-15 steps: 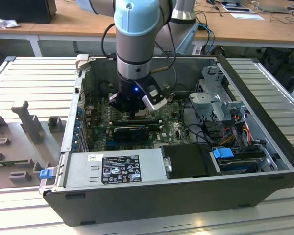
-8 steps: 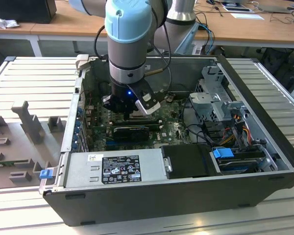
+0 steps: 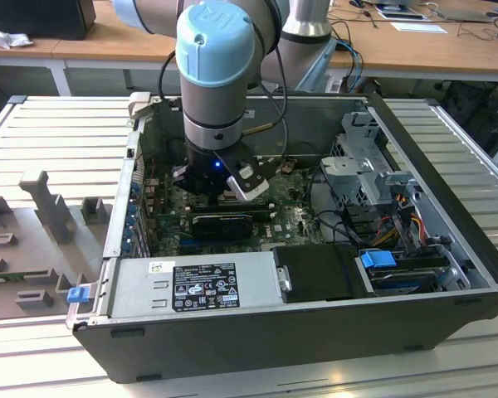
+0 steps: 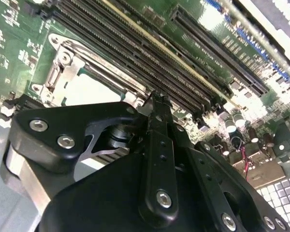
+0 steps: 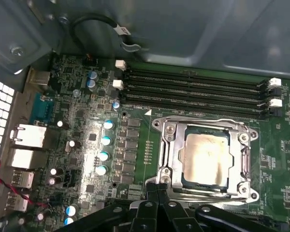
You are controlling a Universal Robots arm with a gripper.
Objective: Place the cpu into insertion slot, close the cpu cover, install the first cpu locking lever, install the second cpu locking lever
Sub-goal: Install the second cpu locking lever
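Note:
The cpu (image 5: 206,155), a pale beige square, lies flat in the insertion slot (image 5: 245,186) on the green motherboard. The cpu cover (image 5: 171,145), a dull silver frame, lies down around it, and the chip shows through its window. A thin wire lever (image 5: 203,121) runs along the cover's edge beside the memory slots. My gripper (image 5: 157,187) hovers just off the socket's near edge with its black fingers together and nothing visible between them. In the second wrist view the gripper (image 4: 157,99) stands beside the cover (image 4: 55,72). In the exterior view the gripper (image 3: 224,189) is low inside the computer case.
Long black memory slots (image 5: 198,89) run beside the socket. Blue-topped capacitors (image 5: 106,140) and rear ports (image 5: 26,135) lie to one side. The exterior view shows a power supply (image 3: 191,282), a drive cage (image 3: 365,166), loose cables (image 3: 398,215) and the case walls (image 3: 124,207) around the arm.

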